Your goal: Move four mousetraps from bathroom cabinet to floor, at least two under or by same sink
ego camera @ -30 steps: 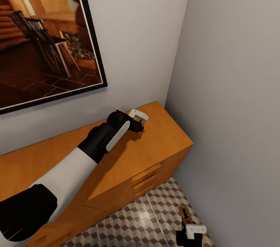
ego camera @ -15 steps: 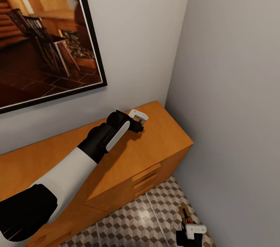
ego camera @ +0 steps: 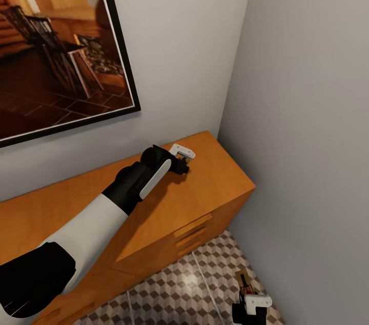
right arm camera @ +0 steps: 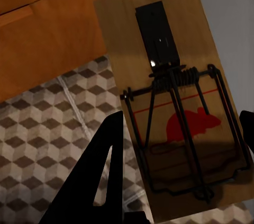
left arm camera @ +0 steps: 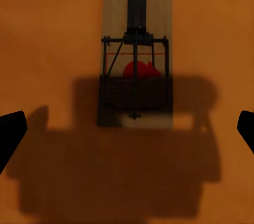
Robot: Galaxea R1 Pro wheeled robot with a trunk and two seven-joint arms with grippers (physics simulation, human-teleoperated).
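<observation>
My left gripper (ego camera: 185, 159) hangs over the far right end of the cabinet (ego camera: 215, 181) top, jaws spread wide; in the left wrist view the two dark fingertips (left arm camera: 10, 131) sit at the picture's edges with one mousetrap (left arm camera: 136, 54) lying flat on the wood between and ahead of them, untouched. My right gripper (ego camera: 247, 300) is low by the corner, above the bathroom floor (ego camera: 179, 289), pinching a second mousetrap (right arm camera: 174, 102) by its edges; that board is off the tiles, held up over them.

The step in hand, as I judge it, is taking the trap on the cabinet. To do it well I should come straight down with the board centred between my fingers, its long sides facing the pads, and close on the bare wooden edges, clear of the wire spring bar. The board is thin and lies flush, so I expect I must get the tips right down to the wood or they will slip over it. I should keep the right arm quiet so its trap does not work loose
</observation>
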